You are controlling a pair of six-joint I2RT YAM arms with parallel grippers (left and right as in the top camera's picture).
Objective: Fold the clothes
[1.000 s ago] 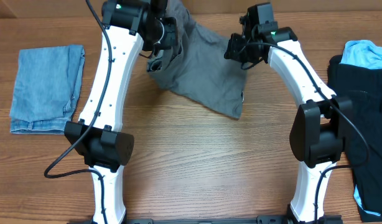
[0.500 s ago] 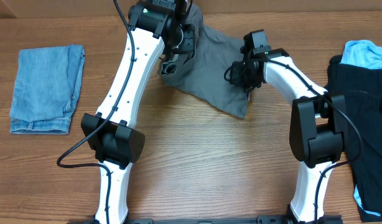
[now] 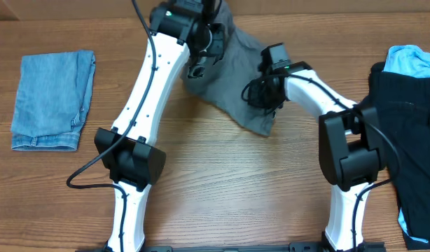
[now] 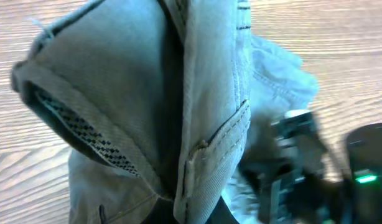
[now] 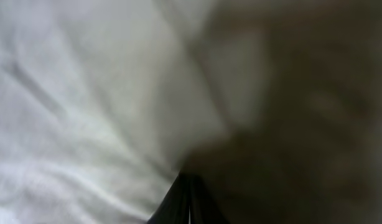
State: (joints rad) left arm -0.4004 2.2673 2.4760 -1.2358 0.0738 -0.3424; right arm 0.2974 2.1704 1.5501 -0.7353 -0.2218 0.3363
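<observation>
Wooden desk (image 3: 222, 182) lies bare in front between the two white arm bases. Beyond that stretch, the grey shorts (image 3: 232, 87) hang from the raised left pincer, their lower part resting toward the far middle of the desk, their nearest corner pointing toward the bases.

The right pincer (image 3: 258, 94) is pressed down into the right side of the shorts. In its wrist view blurred pale cloth fills the left part, dark brown the right, and the dark fingertips (image 5: 188, 200) meet in a narrow point at the bottom edge, drawn together on the shorts.

Farther back, the left pincer (image 3: 198, 66) is raised at the shorts' left far edge. From its wrist camera a fold of the grey fabric stands straight up out of the pincer, nipped between the tips, with stitched seams and a belt loop showing along the raised ridge; the rest droops to the desk on both sides.

Well to the left lies folded blue denim (image 3: 50, 98). At the right edge a black garment (image 3: 411, 140) is spread out, with a light blue cloth (image 3: 414, 59) at its far end.
</observation>
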